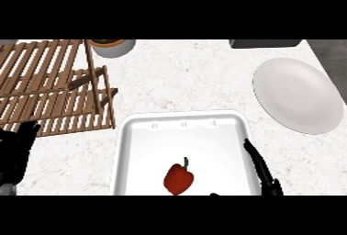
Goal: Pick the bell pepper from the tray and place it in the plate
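Bell pepper [180, 178], red, lies in the near half of the white tray [136, 137], well apart from the plate [298, 94] at upper right; right hand [261, 167] straight-fingered beside the tray's right rim, grasping nothing; left hand [17, 147] relaxed at the left edge.

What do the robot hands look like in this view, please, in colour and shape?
Both are black. The left robot hand is a broad, blocky shape with a small grey patch of forearm below it. The right robot hand shows slim, long fingers. No cables, markings or sleeves are visible.
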### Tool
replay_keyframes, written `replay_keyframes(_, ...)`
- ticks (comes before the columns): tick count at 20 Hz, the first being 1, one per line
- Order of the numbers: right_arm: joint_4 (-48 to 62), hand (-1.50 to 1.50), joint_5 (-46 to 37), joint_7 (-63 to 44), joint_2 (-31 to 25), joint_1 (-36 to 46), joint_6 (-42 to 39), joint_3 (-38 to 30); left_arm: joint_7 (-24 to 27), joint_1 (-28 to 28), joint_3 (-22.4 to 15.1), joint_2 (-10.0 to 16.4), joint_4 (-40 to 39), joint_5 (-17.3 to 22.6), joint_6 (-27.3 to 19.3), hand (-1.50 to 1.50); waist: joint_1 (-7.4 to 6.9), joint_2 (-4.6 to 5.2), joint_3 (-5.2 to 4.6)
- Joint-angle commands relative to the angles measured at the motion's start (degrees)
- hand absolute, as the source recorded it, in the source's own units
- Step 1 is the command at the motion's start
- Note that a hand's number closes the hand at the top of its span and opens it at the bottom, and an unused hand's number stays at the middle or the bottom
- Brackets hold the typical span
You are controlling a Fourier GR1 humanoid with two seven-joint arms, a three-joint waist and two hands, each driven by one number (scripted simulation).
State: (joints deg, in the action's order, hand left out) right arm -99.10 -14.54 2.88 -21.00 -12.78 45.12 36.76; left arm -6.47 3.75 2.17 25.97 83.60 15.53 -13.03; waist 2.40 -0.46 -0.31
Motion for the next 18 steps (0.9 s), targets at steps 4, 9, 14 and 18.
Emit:
replay_keyframes(4, -4.0, -1.50, -16.1, -13.3, -0.2, -5.7, 2.7, 7.7, -0.6, -6.4, -6.2, -2.1, 3.0, -1.3, 3.6, 0.00, -0.17, 0.33, 0.02)
replay_keyframes(9, -6.9, -1.50, -24.6, -27.2, 0.5, -4.2, -5.3, 9.3, 1.1, -7.1, -5.5, -2.2, -0.6, -1.0, 5.2, 0.00, -0.69, 0.59, -0.03)
replay_keyframes(14, -9.5, -1.50, -30.0, -40.1, 1.7, -1.5, -15.0, 9.7, -0.7, -7.5, -7.1, -2.9, 1.5, -2.0, 4.5, 0.00, -1.52, 0.47, 0.07)
replay_keyframes(18, -8.1, -1.50, -35.4, -49.0, 4.5, 2.8, -22.3, 9.9, -0.3, -9.8, -7.1, -3.3, -2.1, -2.3, 5.2, 0.00, -1.46, 0.63, 0.05)
